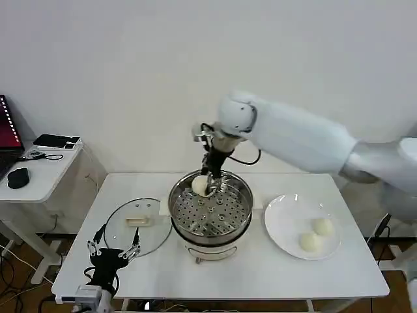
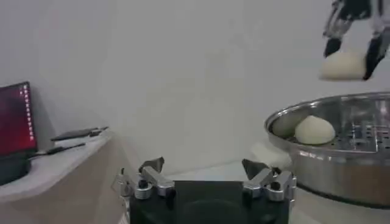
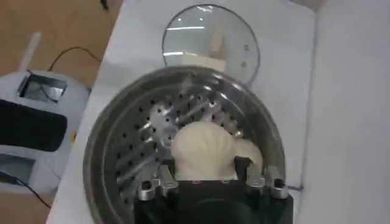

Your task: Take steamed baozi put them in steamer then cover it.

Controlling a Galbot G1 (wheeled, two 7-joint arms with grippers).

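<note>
A steamed baozi (image 1: pixel 200 186) hangs over the far part of the steamer (image 1: pixel 210 210), clenched between the fingers of the right gripper (image 1: pixel 207 184). In the left wrist view it sits clear above the rim, so it has yet to come down. Another bun (image 2: pixel 314 129) already lies on the perforated tray (image 3: pixel 140 143) at the far side, just beneath the carried one.

To do this step well, I judge the bun should be shifted nearer or to one side, over bare holes, so it does not land on top of its neighbour. It should then be lowered until it rests on the tray before the fingers part. Soft dough dents easily, so the squeeze should stay light.

Two more buns (image 1: pixel 316 235) wait on the white plate (image 1: pixel 281 222) to the right of the steamer. The cover (image 1: pixel 133 225) lies flat on the table (image 1: pixel 260 277) to the left, handle up. The left gripper (image 1: pixel 112 252) idles at the near left table edge, its fingers spread and empty.
</note>
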